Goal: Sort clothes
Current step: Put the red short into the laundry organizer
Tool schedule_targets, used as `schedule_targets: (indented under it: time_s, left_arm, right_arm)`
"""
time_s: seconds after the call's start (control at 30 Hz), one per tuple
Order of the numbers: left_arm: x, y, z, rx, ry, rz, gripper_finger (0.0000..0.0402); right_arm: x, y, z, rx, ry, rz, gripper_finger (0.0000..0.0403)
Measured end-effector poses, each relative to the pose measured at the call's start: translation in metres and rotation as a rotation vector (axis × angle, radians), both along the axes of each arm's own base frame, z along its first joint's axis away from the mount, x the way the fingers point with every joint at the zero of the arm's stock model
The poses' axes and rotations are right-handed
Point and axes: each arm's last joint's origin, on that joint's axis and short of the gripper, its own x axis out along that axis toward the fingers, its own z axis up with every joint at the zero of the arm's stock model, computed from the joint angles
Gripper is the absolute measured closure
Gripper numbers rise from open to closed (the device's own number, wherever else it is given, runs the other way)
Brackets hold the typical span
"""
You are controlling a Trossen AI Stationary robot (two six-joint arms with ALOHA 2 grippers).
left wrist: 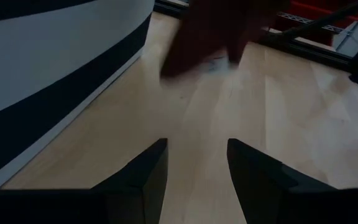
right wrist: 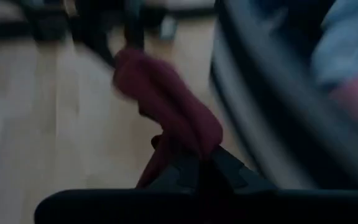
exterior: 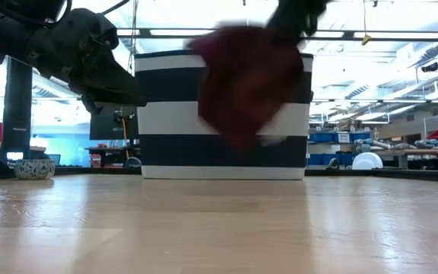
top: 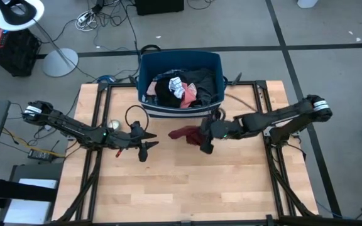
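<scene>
While most clothes (top: 184, 88) lie heaped in the bin (top: 180, 110), none lie on the table.
From the left: the left claw (top: 144, 145) hangs above bare table (top: 181, 188), fingers apart and empty; just right, the right claw (top: 204, 143) is clamped on a maroon garment (top: 185, 134), held off the table beside the bin.

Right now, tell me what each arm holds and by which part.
The right end effector pinches the soft maroon garment at one bunched end, the rest hanging free. The left end effector is open, holding nothing.
</scene>
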Motion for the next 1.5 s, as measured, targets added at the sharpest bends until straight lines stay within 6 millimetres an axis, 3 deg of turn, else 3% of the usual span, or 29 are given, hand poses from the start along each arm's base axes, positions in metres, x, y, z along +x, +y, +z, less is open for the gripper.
schedule_targets:
  time_s: [0.17,0.37,0.53,0.63,0.83,1.13,1.3,1.5]
  left_arm:
    - [0.0,0.0,0.0,0.003,0.0,0.007,0.0229]
    - [0.0,0.0,0.0,0.005,0.0,0.011,0.0229]
    - [0.0,0.0,0.0,0.005,0.0,0.012,0.0229]
    - [0.0,0.0,0.0,0.007,0.001,0.015,0.0229]
    - [0.0,0.001,-0.001,0.008,0.005,0.015,0.0229]
    - [0.0,0.001,-0.001,0.026,0.01,0.009,0.0229]
    - [0.0,0.001,-0.001,0.026,0.009,0.01,0.0229]
    - [0.0,0.001,-0.001,0.026,0.01,0.011,0.0229]
  right_arm:
    - [-0.003,-0.008,0.059,-0.162,-0.128,0.002,0.0397]
    - [0.001,-0.036,0.121,-0.331,-0.269,-0.057,0.0397]
    - [0.009,-0.073,0.149,-0.397,-0.32,-0.149,0.0396]
    - [0.02,-0.098,0.149,-0.394,-0.311,-0.172,0.0396]
    - [0.053,-0.148,0.113,-0.346,-0.211,-0.258,0.0396]
    - [0.097,-0.215,0.021,-0.092,-0.053,-0.298,0.0394]
    - [0.11,-0.237,-0.028,0.031,0.038,-0.371,0.0387]
    - [0.118,-0.248,-0.073,0.132,0.136,-0.446,0.0367]
